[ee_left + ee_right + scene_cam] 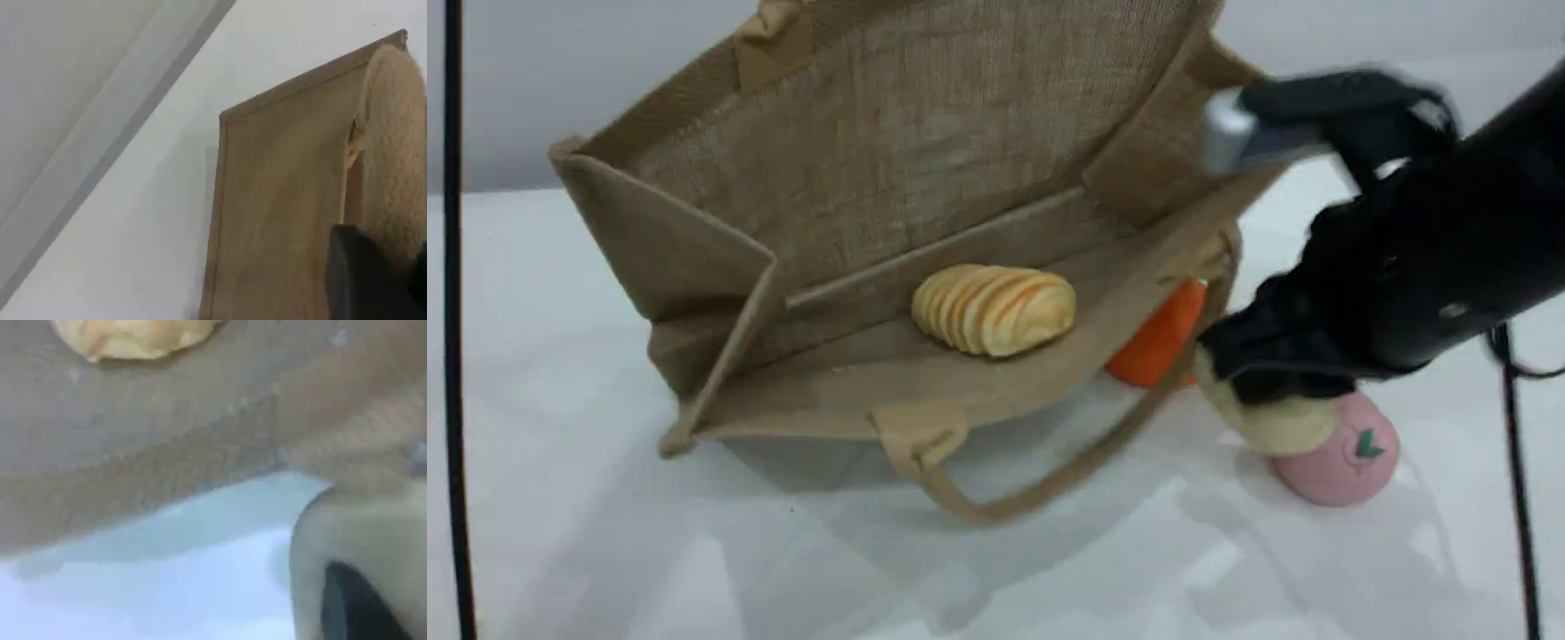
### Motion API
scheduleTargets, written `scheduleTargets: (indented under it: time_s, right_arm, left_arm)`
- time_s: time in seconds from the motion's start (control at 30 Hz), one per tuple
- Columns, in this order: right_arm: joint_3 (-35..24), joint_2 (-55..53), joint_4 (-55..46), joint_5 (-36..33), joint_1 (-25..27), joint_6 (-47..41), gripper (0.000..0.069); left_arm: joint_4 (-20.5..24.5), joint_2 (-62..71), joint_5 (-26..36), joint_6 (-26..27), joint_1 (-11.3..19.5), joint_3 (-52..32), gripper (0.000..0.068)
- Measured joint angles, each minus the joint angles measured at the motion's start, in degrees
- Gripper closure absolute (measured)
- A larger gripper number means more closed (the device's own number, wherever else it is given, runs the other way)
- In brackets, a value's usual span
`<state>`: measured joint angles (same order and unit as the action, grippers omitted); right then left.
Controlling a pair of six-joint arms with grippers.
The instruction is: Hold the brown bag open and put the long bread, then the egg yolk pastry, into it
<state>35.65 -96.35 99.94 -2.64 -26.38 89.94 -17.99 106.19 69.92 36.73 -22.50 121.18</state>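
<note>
Bread (993,309) is lying inside the brown bag (925,133); my right pincer (1264,396) is clenching the egg yolk pastry (1272,433) outside (left pincer (373,283) pinching a handle (397,147)).

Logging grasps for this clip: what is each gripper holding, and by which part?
Left gripper holds the brown bag by its rope handle; right gripper pinches the egg yolk pastry at its top.

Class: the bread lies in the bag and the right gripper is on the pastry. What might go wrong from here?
The right gripper pinches the egg yolk pastry, already lifted clear of the pink ball. The lower handle loops across the way into the brown bag; the pastry may snag there.
</note>
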Motion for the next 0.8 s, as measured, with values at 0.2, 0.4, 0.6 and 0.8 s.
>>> scheduleTargets:
  time_s: [0.2, 0.4, 0.6, 0.8]
  right_arm:
    - [-3.38, 9.61, 0.0, 1.96, 0.0, 0.01, 0.0636]
    - [-3.67, 16.34, 0.0, -5.32, 0.0, 0.01, 0.0639]
    - [-0.25, 12.81, -0.21, -12.03, 0.0, -2.28, 0.064]
    - [6.3, 5.38, -0.04, -13.82, 0.0, -0.96, 0.0643]
  left_arm:
    - [0.0, 0.0, 0.0, 0.0, 0.0, 0.0, 0.0592]
    - [-0.7, 0.0, 0.06, 0.06, 0.0, 0.0, 0.0592]
    - [-4.73, 0.0, 0.06, 0.06, 0.0, 0.0, 0.0592]
    - [-5.18, 0.0, 0.06, 0.06, 0.0, 0.0, 0.0592]
